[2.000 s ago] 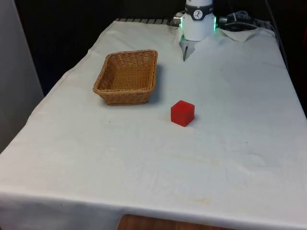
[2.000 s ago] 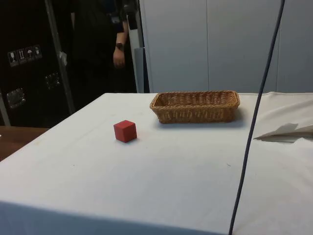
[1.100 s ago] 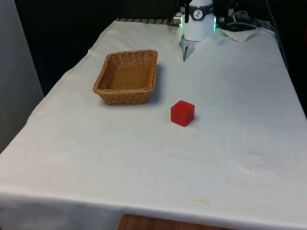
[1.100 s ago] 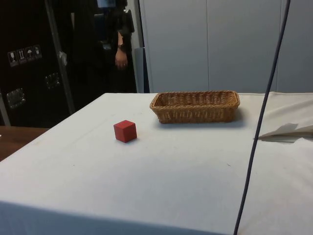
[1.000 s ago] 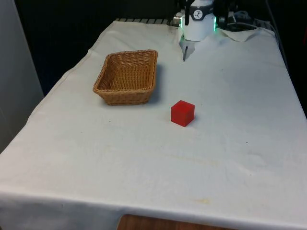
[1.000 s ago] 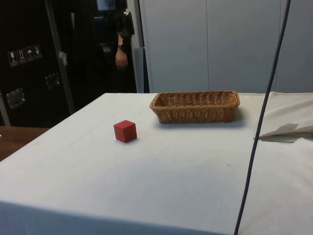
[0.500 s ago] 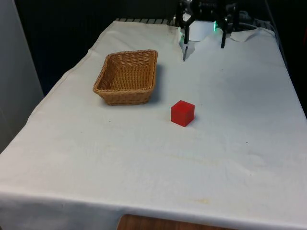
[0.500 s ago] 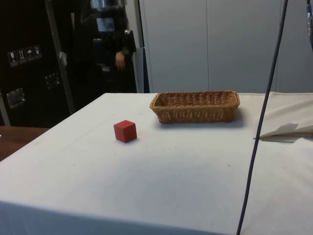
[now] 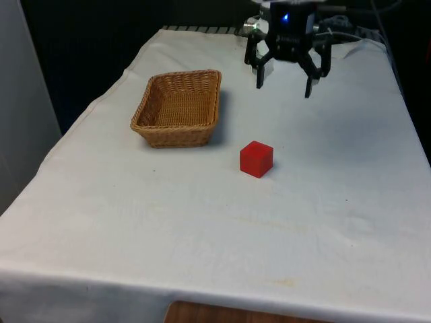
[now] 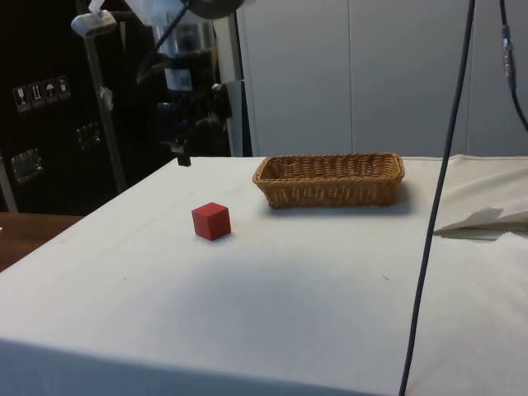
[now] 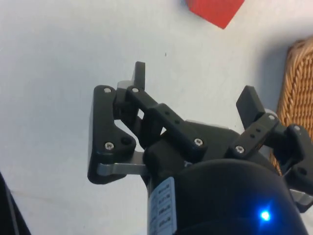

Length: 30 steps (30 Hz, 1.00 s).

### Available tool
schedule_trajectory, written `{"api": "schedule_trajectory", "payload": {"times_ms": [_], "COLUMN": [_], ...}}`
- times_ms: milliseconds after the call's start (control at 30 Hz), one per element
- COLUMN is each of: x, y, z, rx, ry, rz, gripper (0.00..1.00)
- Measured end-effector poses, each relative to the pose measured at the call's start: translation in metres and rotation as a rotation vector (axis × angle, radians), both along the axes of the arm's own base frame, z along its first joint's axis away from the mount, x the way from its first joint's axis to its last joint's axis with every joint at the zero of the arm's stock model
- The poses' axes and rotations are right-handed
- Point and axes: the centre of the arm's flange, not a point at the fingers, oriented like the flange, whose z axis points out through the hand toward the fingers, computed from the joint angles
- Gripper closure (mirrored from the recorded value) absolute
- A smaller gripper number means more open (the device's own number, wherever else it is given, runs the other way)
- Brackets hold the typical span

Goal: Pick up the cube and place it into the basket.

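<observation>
Gripper (image 9: 283, 86) has descended, fingers spread, beyond cube (image 9: 256, 159).

No readable text, brand or number is showing on anything. A small white label (image 11: 165, 204) is sitting on the gripper's (image 11: 193, 95) black body in the wrist view, carrying dark printed lines too fine to make out. On the dark cabinet (image 10: 41, 124) at the left of the side view, small pale sticker signs (image 10: 39, 92) are showing pictograms rather than words, and what they are depicting cannot be told. The cube, the basket and the cloth are bearing no marking.
</observation>
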Motion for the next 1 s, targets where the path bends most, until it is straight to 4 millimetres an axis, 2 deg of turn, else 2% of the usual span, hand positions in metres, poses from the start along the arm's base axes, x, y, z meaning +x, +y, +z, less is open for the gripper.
{"api": "schedule_trajectory", "payload": {"times_ms": [67,233,500,600,767,1000], "x": [0.000,0.004,0.005,0.005,0.008,0.011], "y": [0.000,-0.001,-0.014,-0.015,-0.028,-0.037], "z": [0.000,-0.018,-0.044,-0.046,-0.069,-0.089], "rx": [0.000,-0.007,-0.019,-0.019,-0.030,-0.038], "ry": [0.000,-0.011,-0.029,-0.031,-0.042,-0.057], "rz": [0.000,-0.025,-0.053,-0.055,-0.078,-0.096], "gripper": [0.00,0.00,0.00,0.00,0.00,0.00]}}
